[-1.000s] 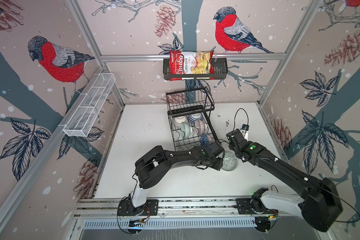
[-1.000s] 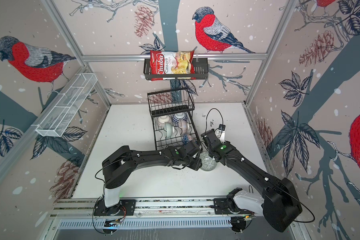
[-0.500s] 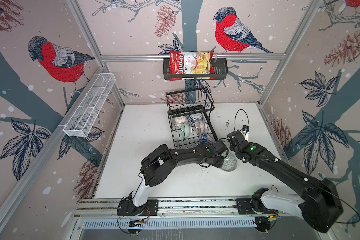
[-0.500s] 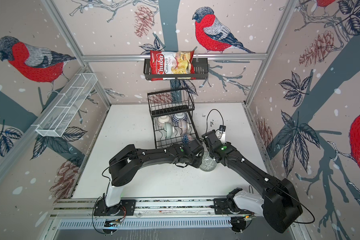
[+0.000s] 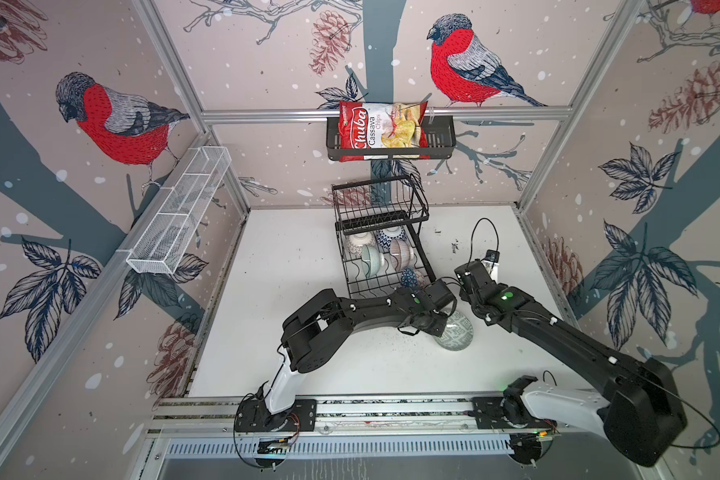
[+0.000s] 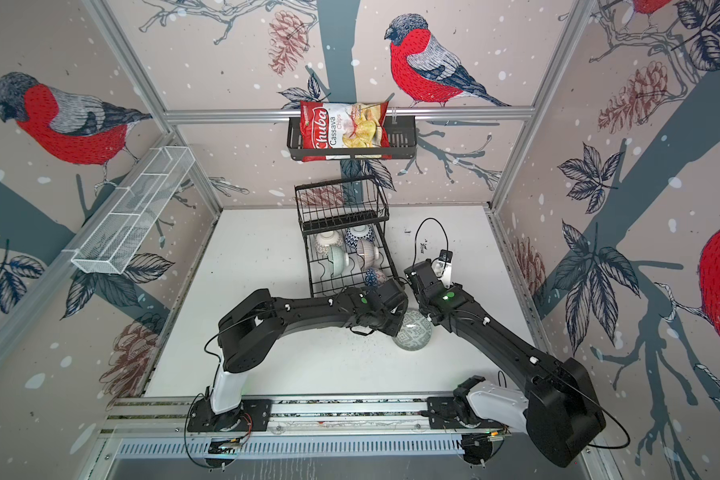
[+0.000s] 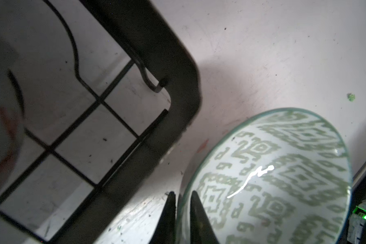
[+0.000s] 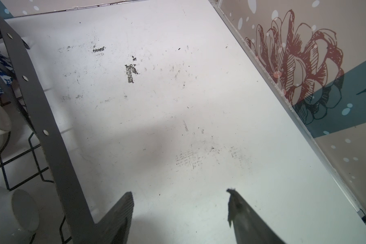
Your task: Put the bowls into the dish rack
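Note:
A pale green patterned bowl (image 5: 457,337) (image 6: 413,333) lies on the white table just in front of the dish rack's near right corner, patterned side up. My left gripper (image 7: 182,193) is shut on its rim (image 7: 185,190), one finger on each side of the edge. In both top views the left wrist hides those fingers. The black wire dish rack (image 5: 420,210) (image 6: 385,216) (image 7: 184,74) holds several bowls (image 5: 373,259) (image 6: 337,259) on its lower tier. My right gripper (image 8: 179,193) (image 5: 463,277) stands open and empty over bare table beside the rack's right side (image 8: 42,118).
A black basket with a chip bag (image 5: 391,141) hangs on the back wall above the rack. A white mesh trough (image 5: 179,220) is fixed to the left wall. A black cable (image 5: 485,232) loops above the right wrist. The right wall (image 8: 304,74) runs close by.
My left arm stayed at the green bowl and its jaws closed on the rim. The right arm has stayed still and open.

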{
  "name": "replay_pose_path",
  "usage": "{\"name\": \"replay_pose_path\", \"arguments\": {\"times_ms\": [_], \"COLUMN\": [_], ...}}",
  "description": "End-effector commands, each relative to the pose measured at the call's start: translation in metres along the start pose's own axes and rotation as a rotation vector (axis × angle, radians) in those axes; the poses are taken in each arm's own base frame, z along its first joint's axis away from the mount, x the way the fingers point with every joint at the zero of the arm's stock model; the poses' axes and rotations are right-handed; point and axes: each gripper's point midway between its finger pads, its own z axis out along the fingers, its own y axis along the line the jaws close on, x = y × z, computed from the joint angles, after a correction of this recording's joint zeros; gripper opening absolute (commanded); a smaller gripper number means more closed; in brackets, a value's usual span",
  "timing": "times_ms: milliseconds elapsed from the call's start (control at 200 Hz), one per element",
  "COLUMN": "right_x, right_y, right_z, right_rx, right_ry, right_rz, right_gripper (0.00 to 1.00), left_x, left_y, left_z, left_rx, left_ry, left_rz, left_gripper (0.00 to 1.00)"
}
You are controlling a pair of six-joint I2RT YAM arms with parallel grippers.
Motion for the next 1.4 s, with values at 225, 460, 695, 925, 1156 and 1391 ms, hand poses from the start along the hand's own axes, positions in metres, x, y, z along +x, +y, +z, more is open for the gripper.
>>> {"name": "replay_pose_path", "arguments": {"times_ms": [225, 460, 695, 925, 1156, 1391], "right_x": [-0.006, -0.01, -0.007, -0.013, -0.016, -0.026], "right_y": [0.007, 0.011, 0.014, 0.023, 0.037, 0.063], "right_z": [-0.006, -0.012, -0.013, -0.023, -0.032, -0.054], "right_rx": [-0.045, -0.082, -0.109, -0.171, -0.229, -0.316], "right_ry": [0.003, 0.002, 0.017, 0.022, 0.019, -0.008], "right_rz": [0.018, 0.02, 0.016, 0.023, -0.007, -0.05], "right_gripper": [0.72, 0.72, 0.73, 0.73, 0.73, 0.73], "left_x": [-0.003, -0.012, -0.025, -0.035, -0.043, -0.045], "left_y": [-0.004, -0.014, -0.01, 0.005, 0.049, 0.1], "left_z": [-0.014, -0.038, -0.071, -0.101, -0.128, -0.152], "left_rx": [0.014, 0.051, 0.03, -0.055, -0.191, -0.264], "left_ry": [-0.042, -0.12, -0.218, -0.305, -0.368, -0.418], "left_rz": [0.041, 0.075, 0.079, 0.048, -0.028, -0.149], "left_gripper": [0.0, 0.0, 0.0, 0.0, 0.0, 0.0]}}
